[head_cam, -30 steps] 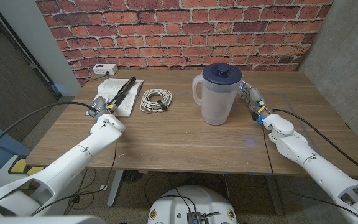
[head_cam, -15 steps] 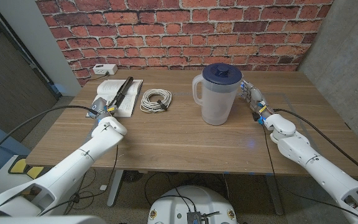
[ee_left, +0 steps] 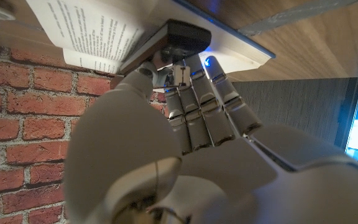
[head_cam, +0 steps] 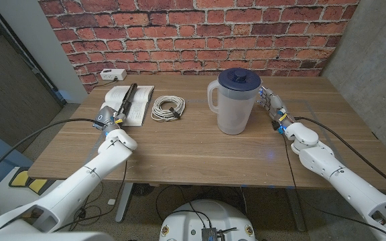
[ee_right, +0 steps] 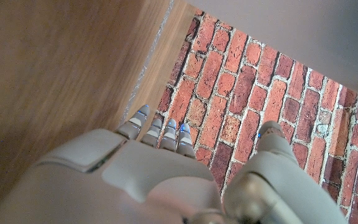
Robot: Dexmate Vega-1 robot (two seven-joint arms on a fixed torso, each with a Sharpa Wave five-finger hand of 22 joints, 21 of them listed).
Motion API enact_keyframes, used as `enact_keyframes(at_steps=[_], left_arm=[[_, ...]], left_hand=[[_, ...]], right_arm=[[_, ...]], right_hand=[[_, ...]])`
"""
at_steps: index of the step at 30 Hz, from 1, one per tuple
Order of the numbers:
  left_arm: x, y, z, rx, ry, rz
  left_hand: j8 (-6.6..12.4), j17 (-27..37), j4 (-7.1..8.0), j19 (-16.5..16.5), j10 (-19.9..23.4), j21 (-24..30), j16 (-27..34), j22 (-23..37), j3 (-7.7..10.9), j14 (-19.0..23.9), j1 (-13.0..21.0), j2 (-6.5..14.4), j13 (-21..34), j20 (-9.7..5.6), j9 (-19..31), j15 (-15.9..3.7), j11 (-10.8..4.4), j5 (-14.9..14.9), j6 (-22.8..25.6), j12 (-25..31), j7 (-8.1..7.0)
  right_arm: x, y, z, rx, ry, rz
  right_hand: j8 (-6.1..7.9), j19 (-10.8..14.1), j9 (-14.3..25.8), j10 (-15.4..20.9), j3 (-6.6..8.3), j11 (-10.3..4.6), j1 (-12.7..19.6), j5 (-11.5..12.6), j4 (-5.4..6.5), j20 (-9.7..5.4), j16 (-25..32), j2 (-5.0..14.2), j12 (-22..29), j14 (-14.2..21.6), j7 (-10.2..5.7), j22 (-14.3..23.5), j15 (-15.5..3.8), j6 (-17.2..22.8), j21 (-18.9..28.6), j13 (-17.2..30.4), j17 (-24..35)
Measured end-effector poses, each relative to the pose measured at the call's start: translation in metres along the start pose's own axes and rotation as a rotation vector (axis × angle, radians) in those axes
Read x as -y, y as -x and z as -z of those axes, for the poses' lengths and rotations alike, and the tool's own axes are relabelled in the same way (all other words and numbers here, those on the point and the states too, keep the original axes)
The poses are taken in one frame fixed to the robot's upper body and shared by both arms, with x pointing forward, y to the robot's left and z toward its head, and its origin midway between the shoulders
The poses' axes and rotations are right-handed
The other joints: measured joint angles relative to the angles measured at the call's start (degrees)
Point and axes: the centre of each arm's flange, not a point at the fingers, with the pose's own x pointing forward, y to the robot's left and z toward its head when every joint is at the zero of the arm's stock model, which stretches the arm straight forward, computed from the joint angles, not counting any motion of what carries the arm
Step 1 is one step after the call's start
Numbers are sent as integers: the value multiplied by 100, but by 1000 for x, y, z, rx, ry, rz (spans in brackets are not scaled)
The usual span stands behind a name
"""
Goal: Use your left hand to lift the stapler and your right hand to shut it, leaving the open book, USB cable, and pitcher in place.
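Fingers of the left hand reach the stapler on the open book.
Head view: USB cable beside the book, pitcher mid-surface, right hand just beside it, grasping nothing. Left wrist view: fingertips touch the stapler's dark end; a firm grip cannot be told; printed page text too small to read. Right wrist view: fingers together, empty.

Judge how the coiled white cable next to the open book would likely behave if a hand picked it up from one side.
The cable would probably be floppy: it lies in loose loops on the table, with what looks like a dark tie at one side, so lifting one side may let the coil sag. It looks thin, so likely light. A trailing loop might drag against the book close beside it.
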Motion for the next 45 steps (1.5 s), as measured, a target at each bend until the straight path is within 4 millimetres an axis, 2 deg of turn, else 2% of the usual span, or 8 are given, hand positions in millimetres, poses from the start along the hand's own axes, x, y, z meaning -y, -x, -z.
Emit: enact_keyframes(at_steps=[8, 17, 22, 28, 36, 40, 41, 45], left_arm=[[-4, 3, -1, 22, 27, -52], [-9, 6, -6, 43, 56, -85], [-12, 9, -10, 62, 61, -97], [-13, 13, -15, 91, 85, -116], [-12, 21, -17, 116, 125, -127], [-14, 21, -20, 132, 131, -135], [-10, 28, -23, 147, 134, -124], [-8, 33, -29, 180, 136, -116]], left_hand=[[-32, -67, 13, 60, 31, 159, -6, 31, 13, 104, 80, -80, 1, -59, -84, 44, 30, 6, 93, 22, 69], [-65, -61, 13, 109, 54, 265, -10, 79, 13, 166, 131, -131, 214, -72, -119, 47, 52, 40, 102, 27, 62], [-86, -6, 13, 50, 62, 326, -11, 102, 13, 151, 148, -148, 525, -131, -155, 29, 60, 63, 113, 26, 52], [-89, 20, 13, 19, 62, 409, -11, 108, 13, 123, 148, -148, 631, -162, -184, 1, 60, 63, 113, 9, 51], [-171, 33, 13, 19, 182, 537, -12, 157, 13, 135, 179, -179, 593, -162, -231, -11, -59, 63, 164, -52, -1], [-175, 77, 13, -19, 161, 602, -18, 166, 13, 135, 179, -179, 601, -199, -253, -12, -126, 52, 183, -91, -21], [-176, 94, 13, -22, 163, 603, -22, 182, 13, 135, 179, -178, 614, -202, -256, -12, -145, 34, 183, -92, -22], [-176, 128, 12, -53, 163, 647, -23, 185, 12, 135, 179, -178, 648, -233, -266, -12, -145, 30, 183, -92, -22]], right_arm=[[-3, -1, 1, -3, -2, -3], [-1, -1, 3, -6, -3, -6], [-1, -1, 5, -5, -11, -7], [1, -1, 4, 3, -18, -6], [2, 2, 3, 10, -19, -9], [3, 3, 1, 13, -17, -9], [3, 3, 0, 20, -17, -12], [4, 3, -2, 25, -15, -12]], right_hand=[[0, 11, 0, 0, 0, 0, 0, 0, 0, 11, 0, 0, 0, 0, 0, 0, 0, 0, 0, 0, 0], [0, 42, 0, 0, 0, 0, 0, 0, 0, -20, 0, 0, 0, 0, 0, 0, 0, 0, 0, 0, 0], [0, 41, 0, 0, 0, 0, 0, 0, 0, -20, 0, 0, 0, 0, 0, 0, 0, 0, 0, 0, 0], [0, 41, 0, 0, 0, 0, 0, 0, 0, -20, -2, 0, 0, 0, 0, 0, 0, 0, -43, 0, 0], [0, 41, 0, 0, 0, 0, 0, 0, 0, -20, -27, 0, -23, 0, 0, 0, 0, 0, -43, 0, 0], [0, 40, 0, 0, -47, 0, 0, 0, 2, -20, -63, 0, -23, -15, 0, 0, -14, 0, -43, 0, 0], [0, 41, 0, 0, -47, 0, 0, 0, 1, -20, -63, 0, -23, -22, 0, 0, -21, 0, -43, 0, 0], [0, 40, 0, -22, -47, -22, 0, 0, 2, -20, -63, 0, -22, -22, 0, 0, -21, 0, -82, 0, 0]])
